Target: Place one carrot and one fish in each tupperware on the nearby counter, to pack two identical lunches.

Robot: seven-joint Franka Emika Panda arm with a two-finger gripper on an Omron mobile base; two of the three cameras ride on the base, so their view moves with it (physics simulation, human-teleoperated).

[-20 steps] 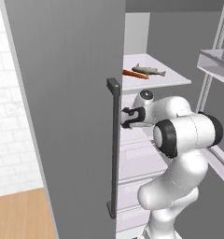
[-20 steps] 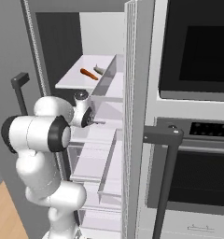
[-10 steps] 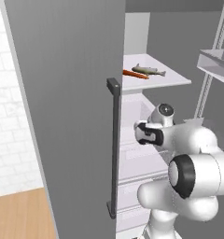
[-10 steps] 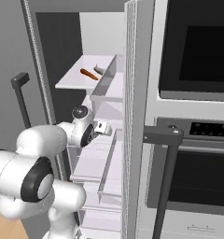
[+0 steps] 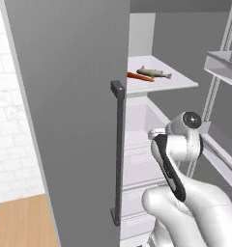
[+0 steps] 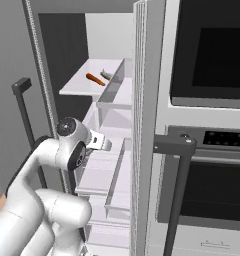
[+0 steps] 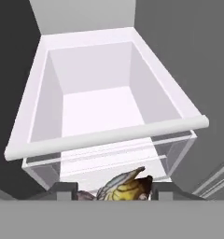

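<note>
In the hand view my gripper (image 7: 114, 190) is shut on a yellow-brown fish (image 7: 124, 186) that lies across its two dark tips. The hand hangs in front of the open fridge, above a white drawer (image 7: 109, 135). In the right base view the gripper (image 6: 104, 144) points into the fridge at drawer height. An orange carrot (image 5: 139, 76) and a grey fish (image 5: 154, 73) lie side by side on the upper fridge shelf (image 5: 176, 84); the right base view shows this carrot (image 6: 95, 79) and fish (image 6: 107, 75) too. The tupperware and the counter are out of view.
The grey fridge door (image 5: 65, 120) with its dark vertical handle (image 5: 119, 154) stands open on the left. Door racks (image 5: 224, 67) jut out on the right. A black wall oven (image 6: 212, 50) with a dark handle (image 6: 176, 145) stands right of the fridge.
The arm has folded, its elbow swinging down toward the cameras, and the hand has sunk a little to drawer height. The jaws have narrowed.
</note>
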